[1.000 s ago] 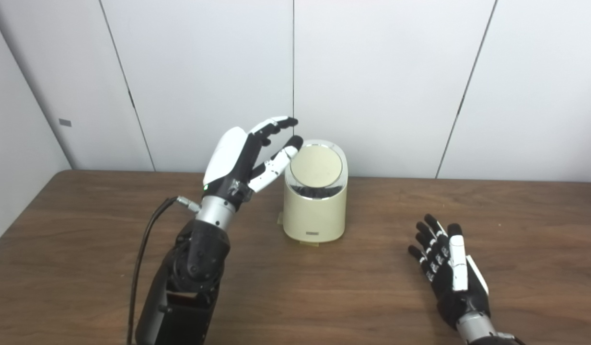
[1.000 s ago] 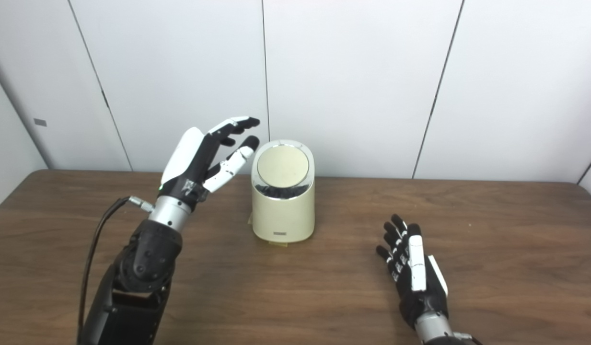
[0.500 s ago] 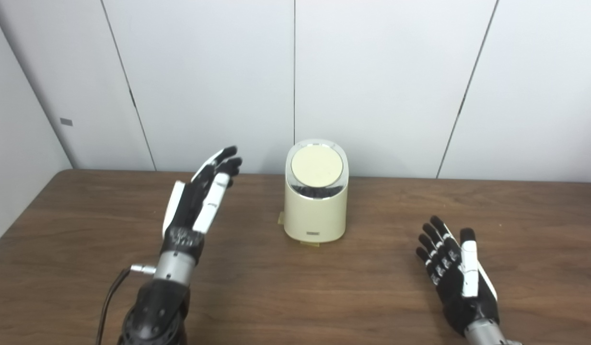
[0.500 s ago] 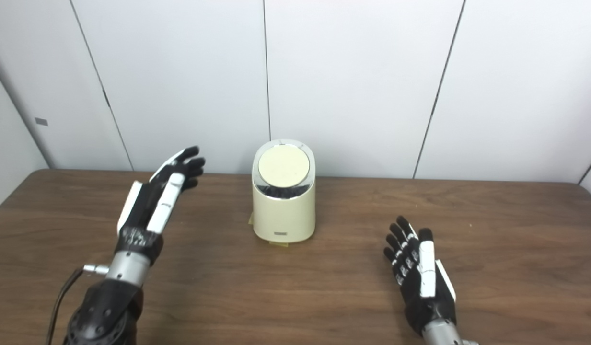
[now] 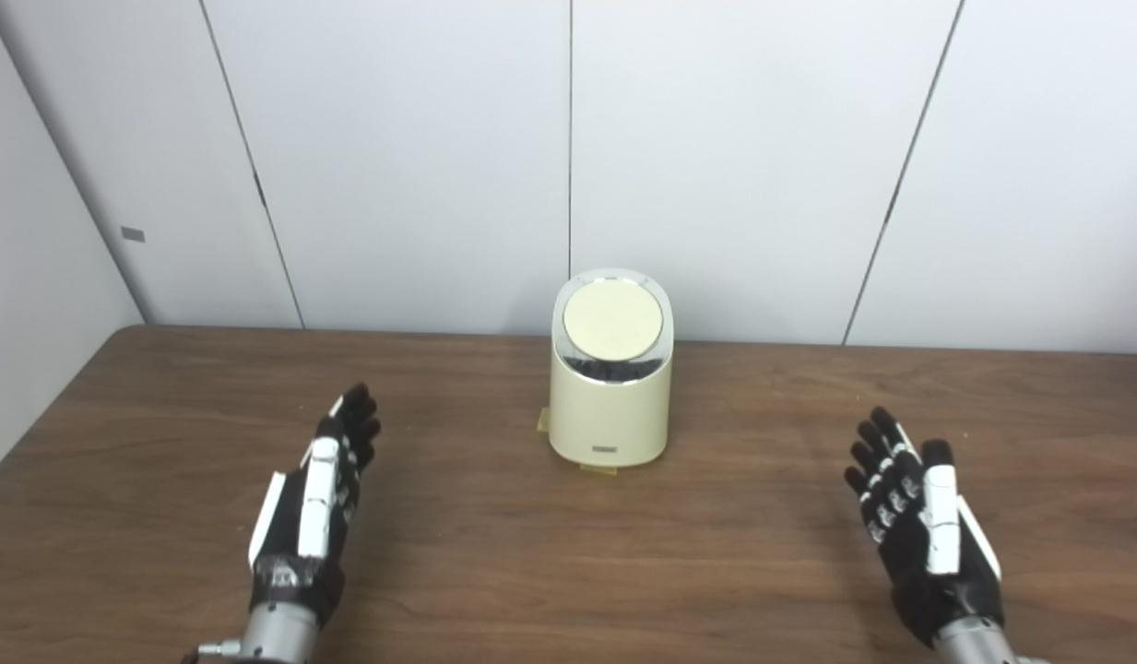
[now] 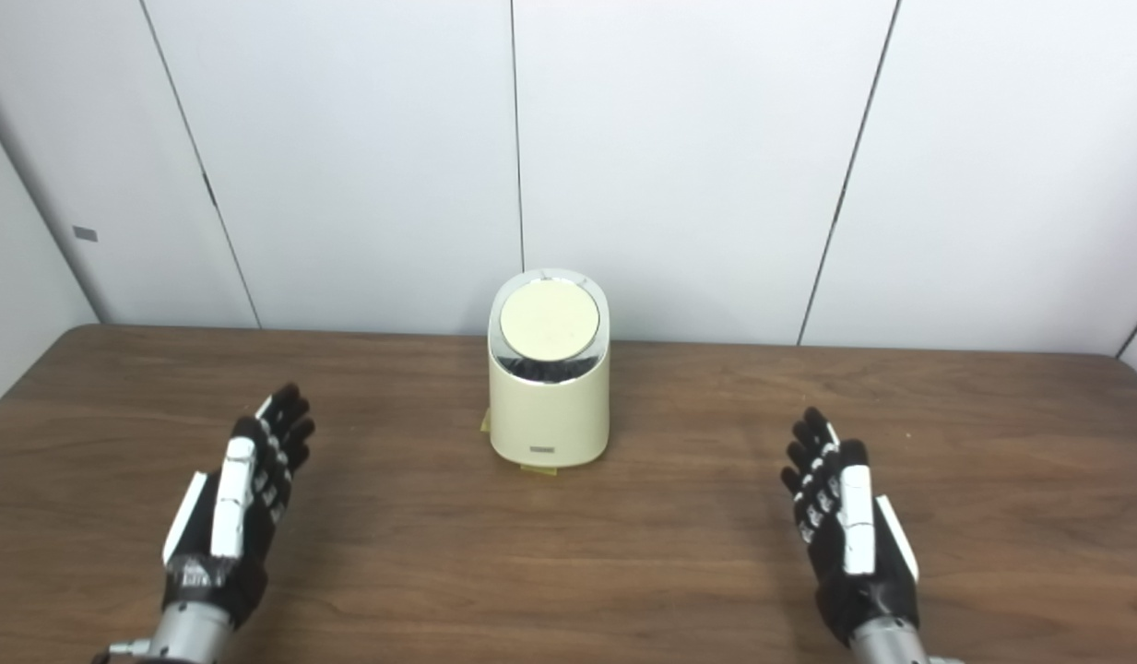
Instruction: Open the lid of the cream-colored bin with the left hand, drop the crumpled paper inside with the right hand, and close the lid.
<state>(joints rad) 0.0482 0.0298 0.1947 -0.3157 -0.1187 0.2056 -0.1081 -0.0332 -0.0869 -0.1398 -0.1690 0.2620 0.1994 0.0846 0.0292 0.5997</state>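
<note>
Bin stands upright on the desk, roughly centre left-to-right, toward the far edge, w/ the wall panels just behind it. Lid sits on top of the bin, tilted toward the near side. Small tabs poke out from under the bin base at front & at its left. Left hand is over the desk near the front, well apart from the bin, to its left, fingers pointing away toward the wall. Right hand mirrors it on the bin's right, also near the front edge, well apart. Bin lies between the two hands, further back than both.
</note>
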